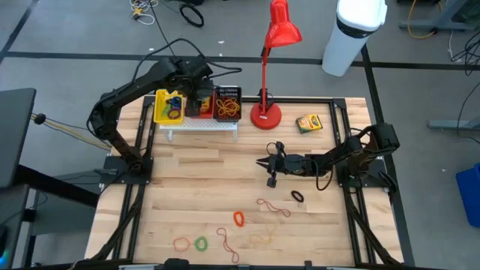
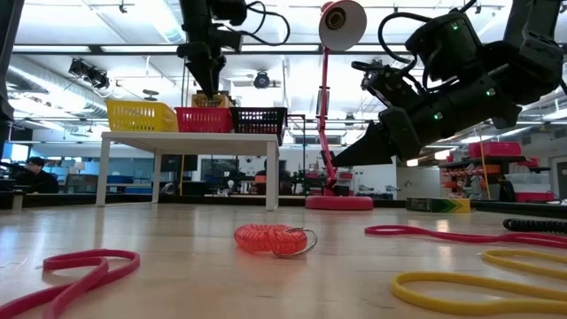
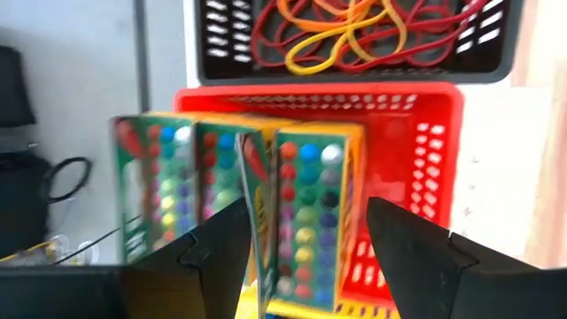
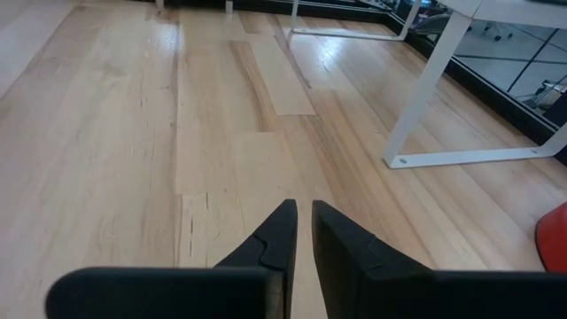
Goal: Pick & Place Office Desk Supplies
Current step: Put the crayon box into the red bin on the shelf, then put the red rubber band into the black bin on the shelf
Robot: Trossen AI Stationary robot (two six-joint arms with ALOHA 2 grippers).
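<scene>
Three green-and-yellow crayon boxes (image 3: 230, 204) stand upright side by side in the red basket (image 3: 425, 151) on the white rack (image 1: 199, 126). My left gripper (image 3: 306, 208) hangs open just above them, a finger on either side of the box nearest the rack's front edge, touching nothing. The black basket (image 3: 221, 53) holds tangled red and yellow rubber bands (image 3: 345, 31). Another crayon box (image 1: 308, 122) lies on the table by the lamp. My right gripper (image 4: 303, 217) hovers slightly open over bare wood at mid-table, nothing between its fingers.
A yellow basket (image 1: 169, 105) sits left of the red one. The red lamp's base (image 1: 265, 115) stands right of the rack. Loose rubber bands lie toward the near edge: a black loop (image 1: 298, 196), a brown one (image 1: 274, 208), an orange coil (image 1: 239, 218).
</scene>
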